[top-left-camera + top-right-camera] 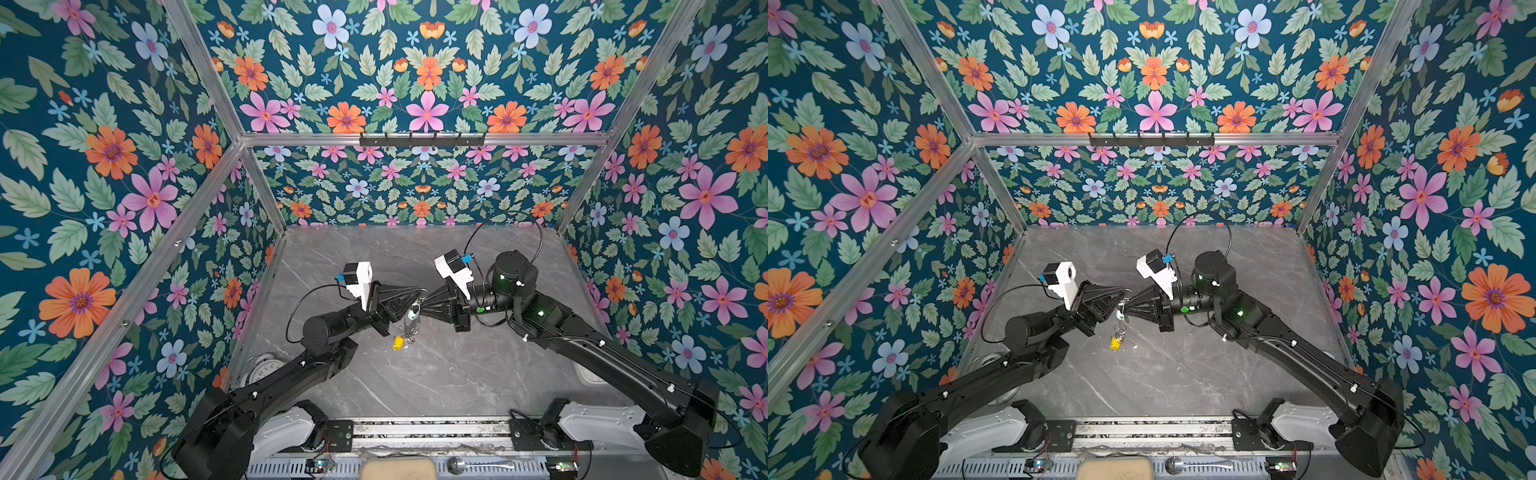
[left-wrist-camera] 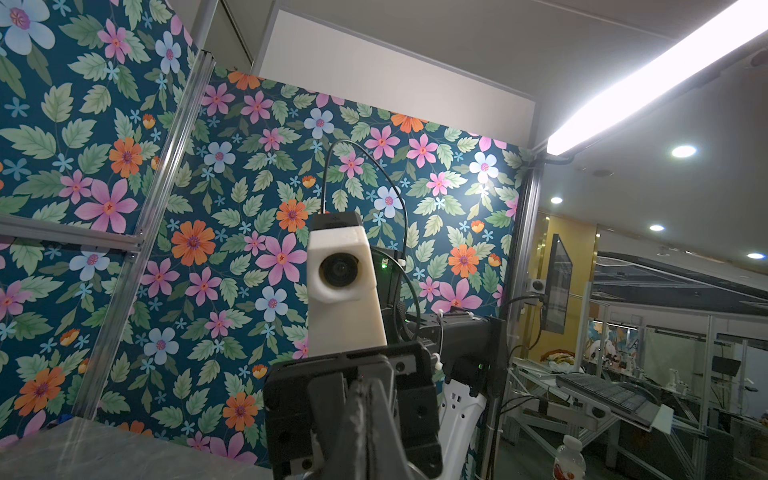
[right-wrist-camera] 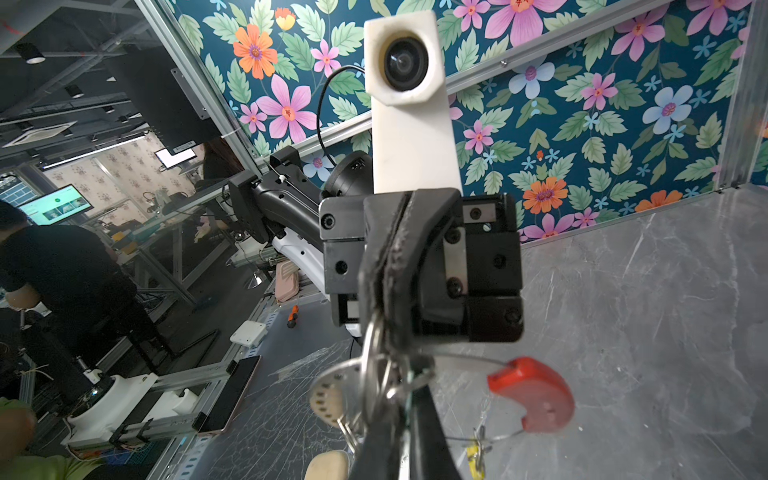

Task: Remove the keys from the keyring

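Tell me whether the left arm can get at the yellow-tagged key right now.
Probably not. The left gripper is shut at the top of the raised keyring, opposite the right gripper, while the yellow-tagged key dangles below both. It would have to let go first.

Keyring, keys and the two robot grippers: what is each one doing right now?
Left gripper: shut, pinching a silver ring of the bunch.
Right gripper: shut, tip to tip with the left one at the keyring; what it pinches is unclear.
Keyring: lifted, hanging between the two grippers.
Yellow-tagged key: on the keyring, dangling lowest.
Pale-tagged key: hanging in the bunch, not yet removed.
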Robot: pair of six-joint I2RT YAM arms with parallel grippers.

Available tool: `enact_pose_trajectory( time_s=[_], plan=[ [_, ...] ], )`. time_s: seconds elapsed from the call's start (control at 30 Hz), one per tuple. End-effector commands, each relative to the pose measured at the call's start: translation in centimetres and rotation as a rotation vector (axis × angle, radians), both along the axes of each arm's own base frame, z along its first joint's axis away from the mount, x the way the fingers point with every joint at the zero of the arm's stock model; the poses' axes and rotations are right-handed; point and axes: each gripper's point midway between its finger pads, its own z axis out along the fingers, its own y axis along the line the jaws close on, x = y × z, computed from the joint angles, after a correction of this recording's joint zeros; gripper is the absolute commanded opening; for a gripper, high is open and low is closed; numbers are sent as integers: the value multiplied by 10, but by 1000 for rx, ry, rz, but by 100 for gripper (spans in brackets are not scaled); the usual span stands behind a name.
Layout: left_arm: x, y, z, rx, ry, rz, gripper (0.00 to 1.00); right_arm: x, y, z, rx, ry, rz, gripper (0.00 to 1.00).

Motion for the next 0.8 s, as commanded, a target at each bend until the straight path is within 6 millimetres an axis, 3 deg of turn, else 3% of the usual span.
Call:
enact_pose_trajectory(
  time_s=[0.0, 0.17, 0.4, 0.6, 0.77],
  plan=[
    [-4, 6, 7, -59, -15, -20, 0, -8, 1, 15, 58, -19, 42, 0],
    [-2, 4, 5, -63, -7, -31, 0, -18, 4, 22, 49, -4, 121, 0],
    [-1, 6, 8, -39, -8, 19, 0, -12, -5, 13, 22, -24, 12, 0],
    [7, 8, 5, 12, 11, 107, 0, -13, -26, 11, 3, -72, -114, 0],
    [10, 8, 2, 66, 11, 165, 0, 6, -52, 3, -43, -116, -329, 0]
  ],
)
